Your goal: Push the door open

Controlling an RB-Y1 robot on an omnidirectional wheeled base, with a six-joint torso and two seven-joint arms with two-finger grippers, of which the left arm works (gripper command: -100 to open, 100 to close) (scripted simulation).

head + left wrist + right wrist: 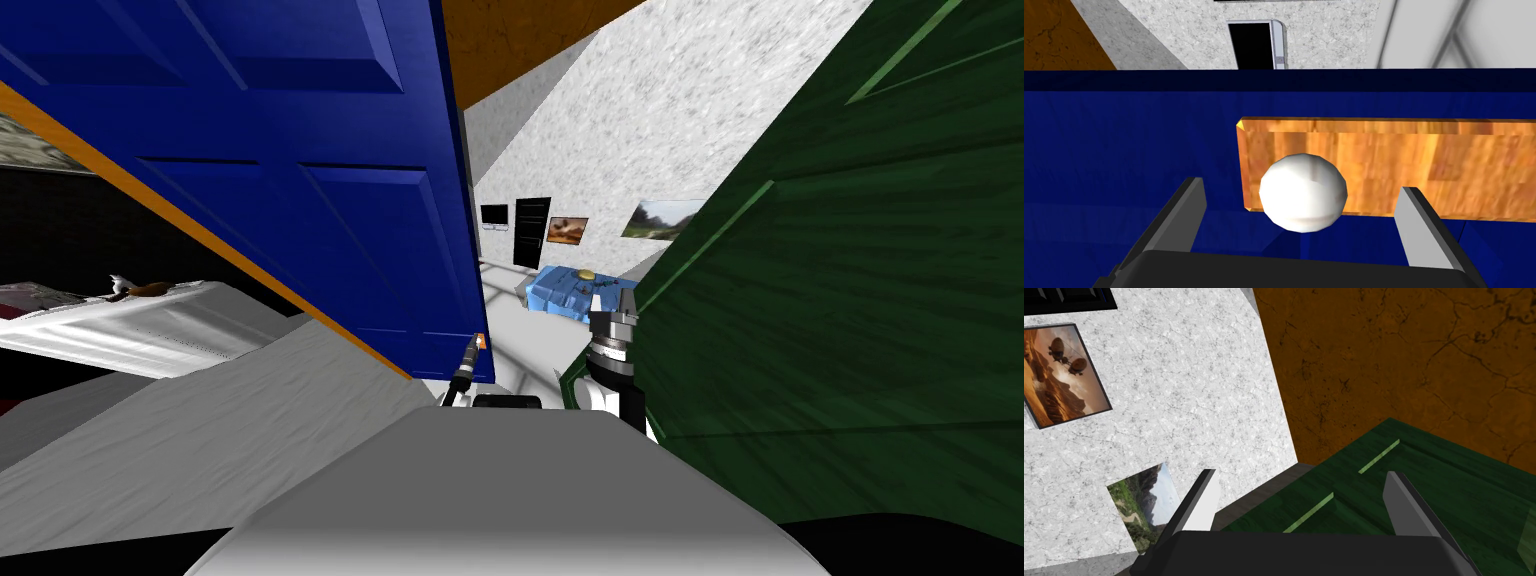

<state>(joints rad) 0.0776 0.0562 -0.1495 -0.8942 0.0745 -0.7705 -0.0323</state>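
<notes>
Fingers point(1183, 215) of our left gripper point(1301, 189) stand wide apart and hold nothing. The left wrist view sets a round white knob point(1303, 195) between them, touching neither, in front of an orange plate point(1424, 165) on the blue door point(330, 200). Our head view gives the wider scene. That door rises at eleven o'clock, its free edge just beside the left gripper, and a gap at twelve o'clock opens on a white-walled room. At one o'clock our right gripper point(612, 305) sits beside a green door point(850, 300). The right wrist view shows its fingers point(1199, 503) spread and empty over that door's face.
</notes>
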